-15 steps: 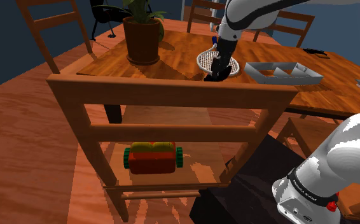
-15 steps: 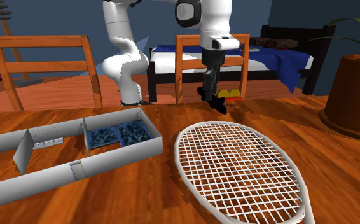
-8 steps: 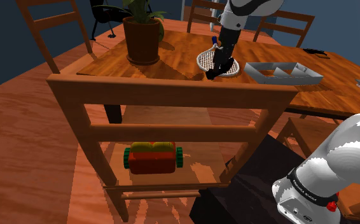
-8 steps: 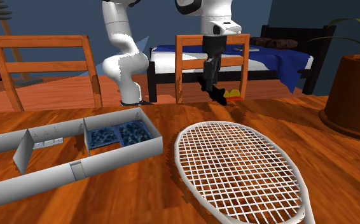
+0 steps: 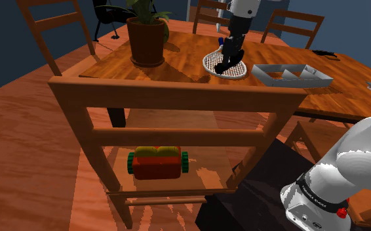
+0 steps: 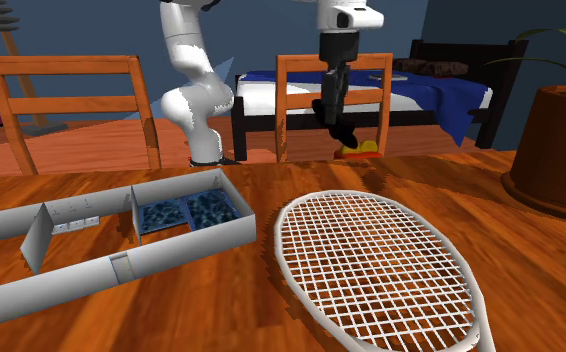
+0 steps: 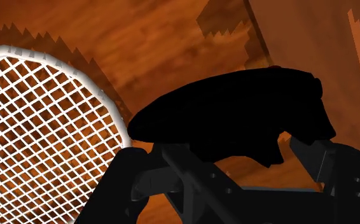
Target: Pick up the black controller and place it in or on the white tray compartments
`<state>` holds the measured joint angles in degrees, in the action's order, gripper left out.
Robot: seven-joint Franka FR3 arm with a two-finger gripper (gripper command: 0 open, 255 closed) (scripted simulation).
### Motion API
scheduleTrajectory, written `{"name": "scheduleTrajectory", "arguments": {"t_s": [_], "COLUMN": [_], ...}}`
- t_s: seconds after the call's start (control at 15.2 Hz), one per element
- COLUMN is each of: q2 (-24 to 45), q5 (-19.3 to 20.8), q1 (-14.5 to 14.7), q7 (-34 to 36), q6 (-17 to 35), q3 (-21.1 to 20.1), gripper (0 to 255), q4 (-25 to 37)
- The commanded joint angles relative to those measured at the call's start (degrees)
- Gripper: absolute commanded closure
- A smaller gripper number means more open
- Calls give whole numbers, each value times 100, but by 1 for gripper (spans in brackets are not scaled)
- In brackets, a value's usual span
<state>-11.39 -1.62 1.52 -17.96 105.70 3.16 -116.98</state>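
2nd ext view L→R | white tray (image 6: 176,246) sat left on table | racket (image 6: 371,270) middle | gripper (image 6: 338,128) hung beyond racket, clamped on black controller (image 7: 236,118), airborne, long axis crosswise to fingers | judged: tray lay to claw's left in this view, carry that way

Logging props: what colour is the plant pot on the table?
Reddish-brown, the round plant pot; clearest in the shoulder view.

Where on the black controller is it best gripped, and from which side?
Probably from above, pinching opposite edges of its body, as the gripper does now: the black controller is a flattish, elongated lump lying crosswise between the fingers in the wrist view, with no handle to take instead.
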Motion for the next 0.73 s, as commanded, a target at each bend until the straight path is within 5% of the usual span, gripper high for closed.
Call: {"name": "scheduleTrajectory", "arguments": {"t_s": [0.0,0.66], "q2": [-5,-338], "q5": [2,245], "q1": [-1,-580], "q7": [2,-1331], "q6": [-162,-241], "q3": [1,846], "gripper": [255,255], "q4": [156,-123]}}
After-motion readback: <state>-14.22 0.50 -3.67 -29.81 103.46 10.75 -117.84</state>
